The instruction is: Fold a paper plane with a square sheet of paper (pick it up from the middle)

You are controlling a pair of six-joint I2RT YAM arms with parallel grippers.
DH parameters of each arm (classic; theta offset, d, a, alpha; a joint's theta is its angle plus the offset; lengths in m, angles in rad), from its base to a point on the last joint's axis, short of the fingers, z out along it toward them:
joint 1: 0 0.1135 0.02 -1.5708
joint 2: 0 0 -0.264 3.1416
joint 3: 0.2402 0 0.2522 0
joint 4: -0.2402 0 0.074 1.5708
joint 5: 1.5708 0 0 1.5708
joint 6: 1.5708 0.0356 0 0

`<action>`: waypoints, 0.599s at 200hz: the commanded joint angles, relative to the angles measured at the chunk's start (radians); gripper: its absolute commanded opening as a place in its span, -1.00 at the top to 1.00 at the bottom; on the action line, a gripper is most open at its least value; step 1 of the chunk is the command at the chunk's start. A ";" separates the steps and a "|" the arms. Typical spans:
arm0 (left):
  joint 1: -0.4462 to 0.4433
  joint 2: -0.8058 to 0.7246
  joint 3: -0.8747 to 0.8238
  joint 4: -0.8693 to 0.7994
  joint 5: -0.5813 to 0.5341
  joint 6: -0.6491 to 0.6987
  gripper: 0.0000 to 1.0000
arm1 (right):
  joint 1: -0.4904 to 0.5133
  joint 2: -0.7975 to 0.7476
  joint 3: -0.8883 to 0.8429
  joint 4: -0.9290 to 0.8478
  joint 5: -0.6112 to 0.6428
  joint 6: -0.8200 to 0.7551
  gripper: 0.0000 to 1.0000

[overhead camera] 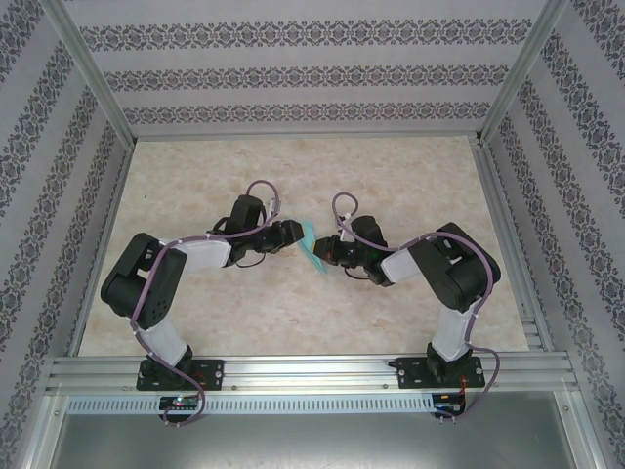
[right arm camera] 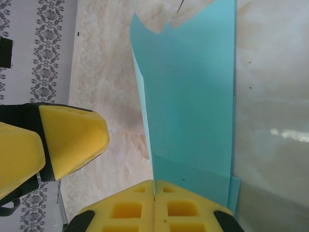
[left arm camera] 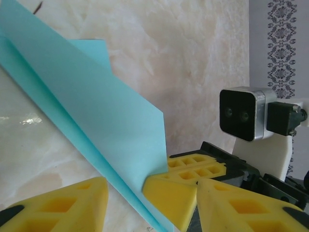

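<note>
While the right gripper [right arm camera: 154, 186] pinches one end of the paper plane [overhead camera: 312, 244] between fingers pressed tight together, the folded paper stands on edge over the middle of the table [overhead camera: 293, 166]. Over that same spot the left gripper [left arm camera: 152, 186] straddles it, fingers apart.

You're looking at a matched pair, left arm [overhead camera: 156, 283] and right arm [overhead camera: 454, 274].
- Joint housings are black and rounded, with white shells on the links between them.
- A lilac cable [overhead camera: 262, 183] runs outside each arm in loose loops.
- Base plates [overhead camera: 182, 374] are black and flat.
- Fingers [left arm camera: 72, 205] are yellow wedge-shaped blocks with square moulded pockets, mounted on black carriers.
- You can see the right arm's wrist camera [left arm camera: 240, 113]: a black face with two lenses, a silver casing and a white bracket.
</note>
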 commanded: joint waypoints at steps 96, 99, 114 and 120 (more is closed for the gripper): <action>-0.030 0.085 0.040 0.072 0.016 0.054 0.03 | -0.035 0.040 -0.045 0.067 -0.053 0.078 1.00; -0.030 0.086 0.041 0.074 0.016 0.054 0.03 | -0.038 0.040 -0.045 0.066 -0.055 0.078 1.00; -0.031 0.088 0.043 0.075 0.019 0.059 0.03 | -0.040 0.043 -0.043 0.067 -0.071 0.076 1.00; -0.032 0.089 0.044 0.075 0.020 0.061 0.03 | -0.040 0.046 -0.040 0.068 -0.080 0.075 1.00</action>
